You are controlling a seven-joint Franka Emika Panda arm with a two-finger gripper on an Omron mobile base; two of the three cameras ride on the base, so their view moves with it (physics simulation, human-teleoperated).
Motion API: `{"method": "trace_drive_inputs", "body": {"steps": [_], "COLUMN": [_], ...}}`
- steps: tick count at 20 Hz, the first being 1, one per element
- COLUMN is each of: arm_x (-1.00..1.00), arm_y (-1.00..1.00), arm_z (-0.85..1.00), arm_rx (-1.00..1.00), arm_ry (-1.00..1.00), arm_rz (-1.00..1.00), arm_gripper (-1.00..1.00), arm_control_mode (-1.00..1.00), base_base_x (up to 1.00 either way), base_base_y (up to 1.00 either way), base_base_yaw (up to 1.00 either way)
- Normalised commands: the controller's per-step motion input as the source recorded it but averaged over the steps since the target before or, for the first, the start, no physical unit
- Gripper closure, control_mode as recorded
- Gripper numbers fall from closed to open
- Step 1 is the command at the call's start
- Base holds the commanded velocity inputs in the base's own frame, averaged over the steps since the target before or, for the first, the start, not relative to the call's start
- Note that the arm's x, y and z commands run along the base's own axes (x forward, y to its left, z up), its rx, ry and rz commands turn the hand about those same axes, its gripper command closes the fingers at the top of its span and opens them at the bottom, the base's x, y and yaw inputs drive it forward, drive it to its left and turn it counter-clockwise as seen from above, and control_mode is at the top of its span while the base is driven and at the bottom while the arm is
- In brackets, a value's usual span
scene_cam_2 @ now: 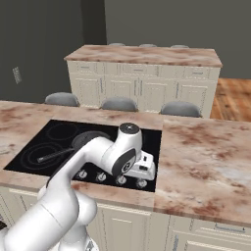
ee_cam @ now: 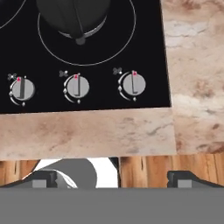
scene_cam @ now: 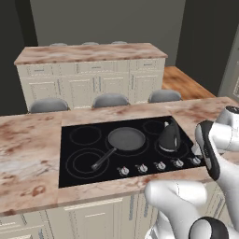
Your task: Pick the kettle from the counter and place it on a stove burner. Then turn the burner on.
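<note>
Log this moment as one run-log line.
kettle: on stove burner | tool: open, above front knobs | burner: dark, not on

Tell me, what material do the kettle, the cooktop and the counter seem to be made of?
The kettle: probably dark metal, faint sheen. The cooktop: glossy black glass, with thin printed rings. The counter: polished pinkish-brown stone, marbled veins.

Light here is soft and even, with no clear source. The counter [scene_cam: 32,154] shows pale and evenly lit to its edges, while the walls behind sit dim grey. The black cooktop [scene_cam: 84,154] carries no glare and hardly any shadow. Everything looks slightly soft and low in detail, without bending at the frame edges.
</note>
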Motion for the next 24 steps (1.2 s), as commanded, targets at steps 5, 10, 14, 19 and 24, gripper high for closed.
{"method": "trace_drive_inputs", "body": {"steps": [5,10,14,19,24], "arm_x": [0.31,0.27,0.36,0.41,0.31], "arm_y": [-0.16,-0.27,-0.18,-0.01,-0.02], "arm_z": [-0.33,-0.34,-0.29,-0.27,-0.27], "arm_rx": [0.00,0.00,0.00,0.00,0.00], "arm_ry": [0.00,0.00,0.00,0.00,0.00], "arm_rz": [0.06,0.04,0.02,0.00,0.00], "arm_gripper": [-1.00,-1.00,-1.00,-1.00,-1.00], "arm_control_mode": [-1.00,-1.00,-1.00,-1.00,-1.00], "base_base_x": [0.00,0.00,0.00,0.00,0.00], "base_base_y": [0.00,0.00,0.00,0.00,0.00], "base_base_yaw": [0.00,0.00,0.00,0.00,0.00]}}
